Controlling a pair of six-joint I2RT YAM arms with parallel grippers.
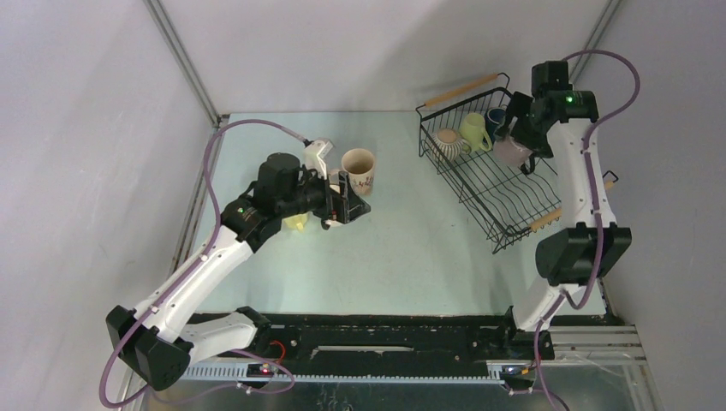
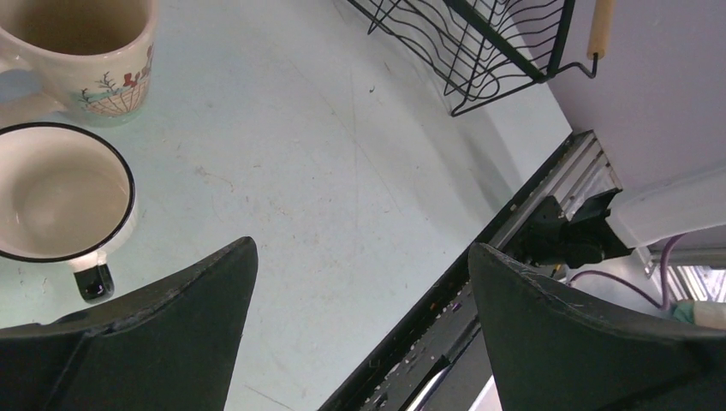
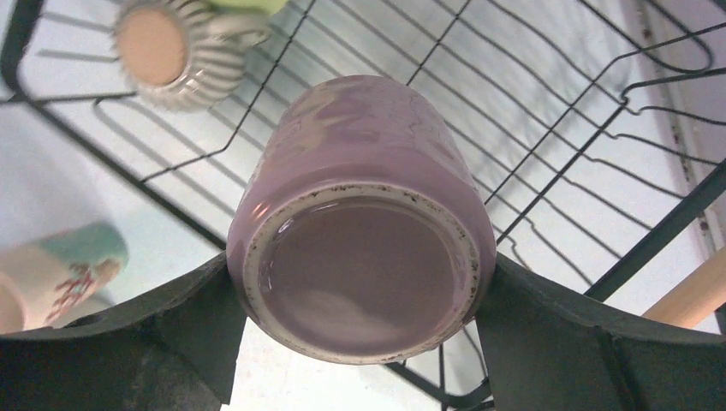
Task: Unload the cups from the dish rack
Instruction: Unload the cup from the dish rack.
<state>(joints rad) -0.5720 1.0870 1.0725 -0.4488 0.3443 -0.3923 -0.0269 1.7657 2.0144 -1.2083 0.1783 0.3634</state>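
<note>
item: cups being unloaded from the dish rack, partway through.
dish rack: black wire, upper right of the overhead view, standing on the surface; a wooden handle at its far end.
right jaws: over the rack, clamped on the mauve-pink cup, one jaw against each flank, with the cup's base turned to the wrist camera. you cannot tell whether it rests on the wires or hangs free.
left jaws: spread wide with nothing between them, centre left of the overhead view, just beside the unloaded cups.
out of the rack: floral-printed cup, upright on the surface, upper left of the left wrist view; white cup with a black rim just below it, mouth up, near but apart.
doubtful: a pale yellow thing half hidden under the left arm; you cannot tell what it is.
in the rack: ribbed beige cup; yellow-green cup beside it; dark blue cup at the far corner, mostly hidden by the right arm.
done, by your count: two cups for certain.
left, by your count: four, namely the mauve-pink one in the grip and the three behind it.
judgement: roughly a third through, as far as the pictures show; the near half of the rack holds no cup.
</note>
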